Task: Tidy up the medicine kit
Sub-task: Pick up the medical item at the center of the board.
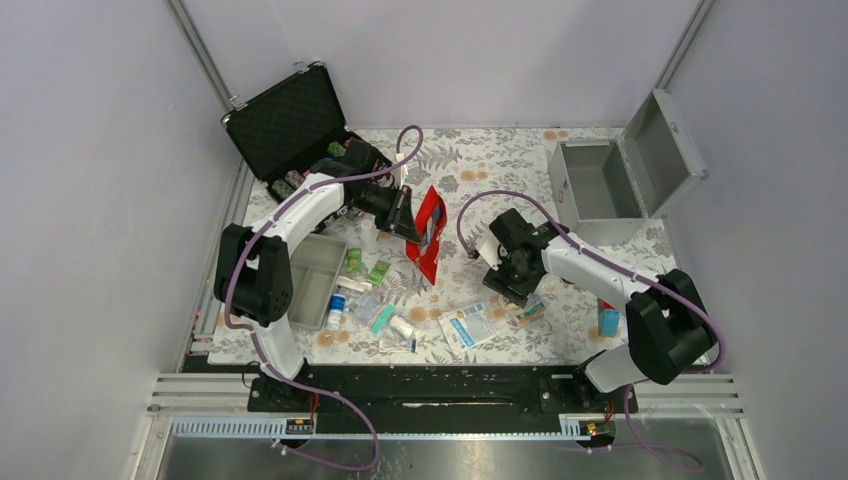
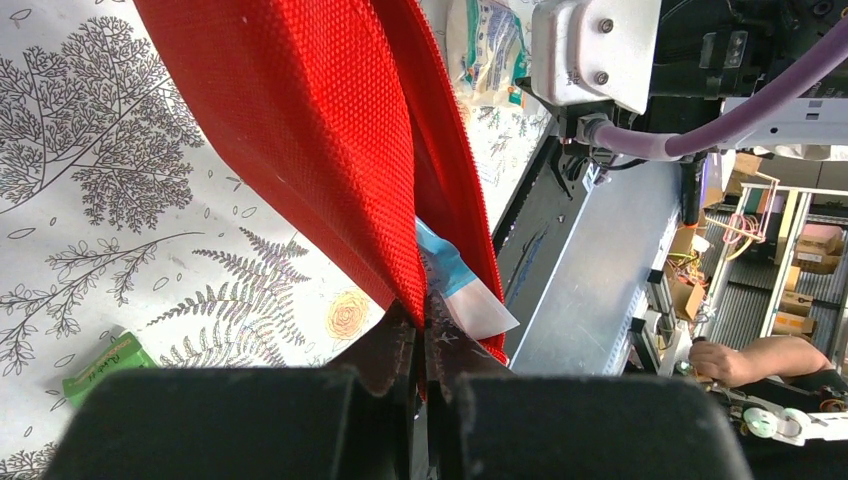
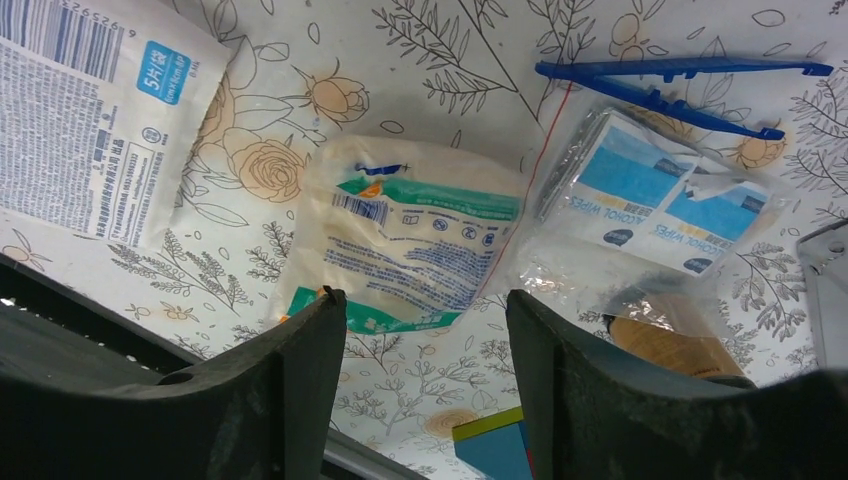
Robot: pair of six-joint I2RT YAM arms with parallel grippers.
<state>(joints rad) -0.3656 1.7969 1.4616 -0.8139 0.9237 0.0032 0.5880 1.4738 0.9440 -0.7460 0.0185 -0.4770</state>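
Observation:
The medicine kit [image 1: 600,190], a silver-grey metal box, stands at the back right with its hinged lid [image 1: 668,148] raised. My left gripper [image 1: 406,216] [image 2: 422,322] is shut on the edge of the red pouch [image 1: 431,232] [image 2: 300,130], holding it up off the table; a blue-and-white packet [image 2: 462,288] sticks out of the pouch. My right gripper [image 1: 517,287] [image 3: 424,312] hangs open over the table, nothing between its fingers. Just beyond its tips lies a green-and-white packet [image 3: 410,235] [image 1: 530,311].
A black foam-lined case [image 1: 290,122] stands open at the back left. A grey tray [image 1: 315,275] and several packets and bottles [image 1: 372,305] lie front left. Alcohol wipes [image 3: 650,195], blue tweezers [image 3: 680,82], a white barcoded packet [image 3: 100,110] and a blue box [image 1: 608,321] surround the right gripper.

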